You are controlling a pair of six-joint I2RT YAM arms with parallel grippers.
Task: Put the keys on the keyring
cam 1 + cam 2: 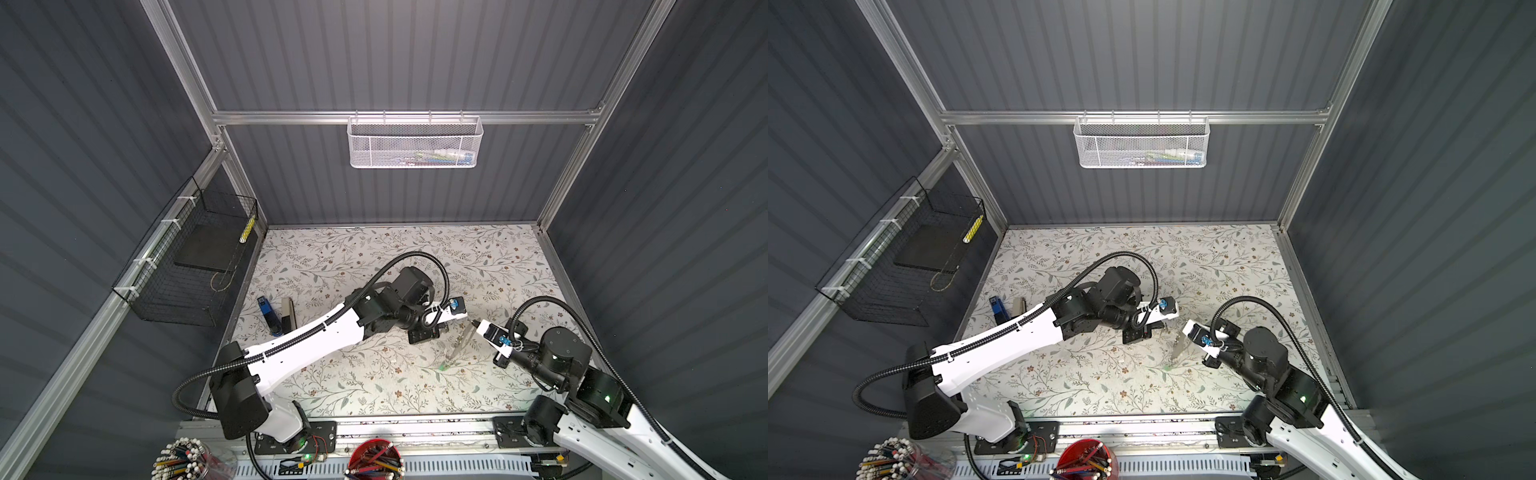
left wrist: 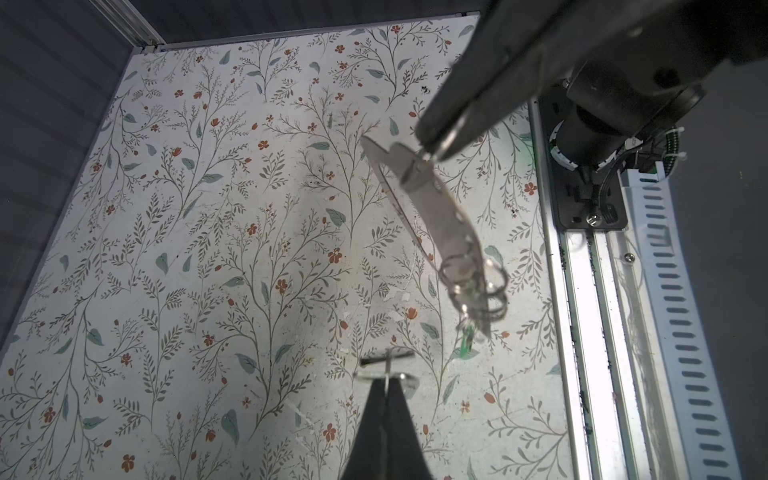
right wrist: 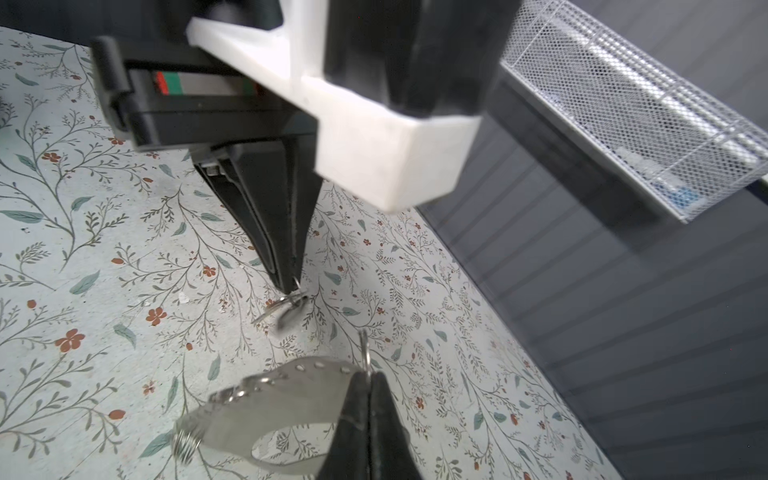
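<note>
Above the floral table (image 2: 208,249), from the left wrist camera, I am watching my left gripper (image 2: 386,384) pinching a thin wire ring (image 2: 402,377), its jaws pressed together. A short dark bar is sitting just past the ring; whether that is the black-framed tag I cannot tell. Across from it the right gripper (image 2: 432,147) is clamping one end of the keyring (image 2: 432,208). The keyring is hanging tilted in the air, clear of the table, with a bunch of small rings and the green tag (image 2: 467,349) dangling from its lower end.

From the right wrist camera, I am seeing that clamp close up. The jaws are biting the flat band just past the end of the row of holes. The left gripper's tips are hovering near the keyring but apart from it, with the wire ring hanging under them.

In both top views, the two grippers are meeting nearly tip to tip right of the table's middle, and the keyring is slanting down below them.

I am judging the keyring to be light, stiff and slick-faced, so it will be pivoting in a narrow pinch. Holding the flat band, away from the holes, is leaving them free. The wire ring is looking springy and tiny, so I am expecting it to twist or slip out unless gripped across its coil, well back from its split.
</note>
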